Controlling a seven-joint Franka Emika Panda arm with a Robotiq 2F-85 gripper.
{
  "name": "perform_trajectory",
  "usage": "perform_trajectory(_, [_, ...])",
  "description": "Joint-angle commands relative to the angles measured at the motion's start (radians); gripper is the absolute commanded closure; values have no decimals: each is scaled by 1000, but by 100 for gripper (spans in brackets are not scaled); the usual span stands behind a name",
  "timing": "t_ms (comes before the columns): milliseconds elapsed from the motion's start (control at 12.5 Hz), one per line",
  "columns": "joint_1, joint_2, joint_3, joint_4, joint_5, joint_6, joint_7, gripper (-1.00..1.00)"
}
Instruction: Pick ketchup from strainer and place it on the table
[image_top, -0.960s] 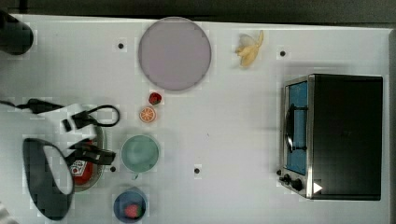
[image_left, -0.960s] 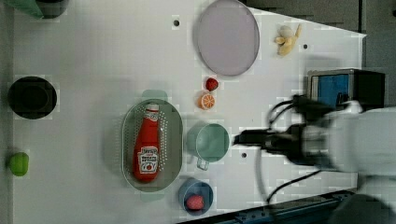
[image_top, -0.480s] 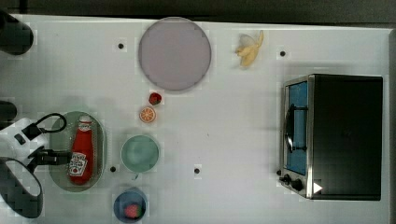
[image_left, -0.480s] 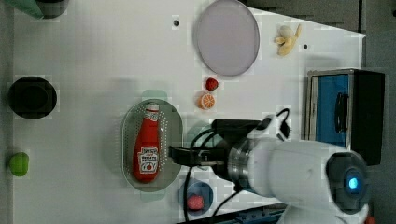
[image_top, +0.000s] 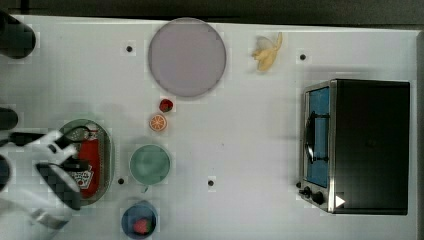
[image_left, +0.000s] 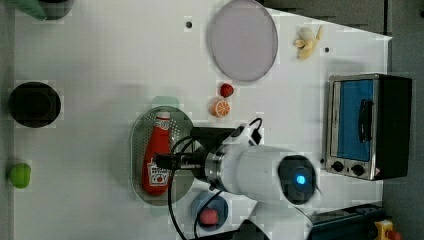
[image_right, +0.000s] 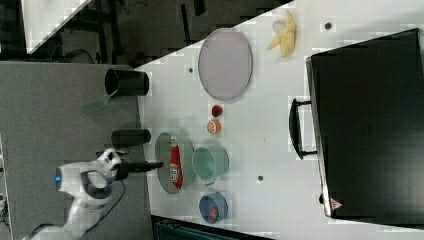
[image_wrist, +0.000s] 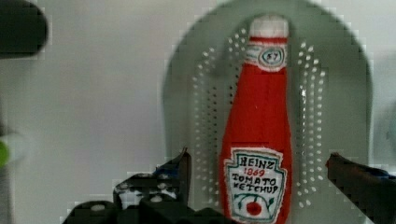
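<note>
The task is at its approach stage: nothing is lifted yet. The ketchup, a slim red bottle with a white cap and a white printed label, lies flat on its side in the strainer, a pale green oval plastic basin with rows of small holes through its middle. The gripper, black and hard-edged, hangs over the label end of the bottle with its jaws spread wide, 1 finger on each side and neither touching it. Closing on the bottle, lifting it out and setting it down on the table, a large flat matte white tabletop with a few small dark holes, all remain to be done.

In the left view the bottle lies lengthwise in the basin, cap pointing toward the top of the picture, with a glossy orange slice and a small red strawberry off to the right. A smooth round green bowl sits just beside the strainer in the top view, with a round lilac plate well apart.
</note>
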Motion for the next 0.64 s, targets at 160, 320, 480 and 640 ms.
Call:
perform_trajectory(160, [-1, 107, -16, -26, -55, 118, 117, -100])
perform_trajectory(320, [1, 166, -18, -22, -77, 152, 141, -100])
perform_trajectory(480, [4, 210, -21, -20, -101, 178, 160, -100])
perform_trajectory(640, [15, 240, -39, -21, -130, 177, 177, -100])
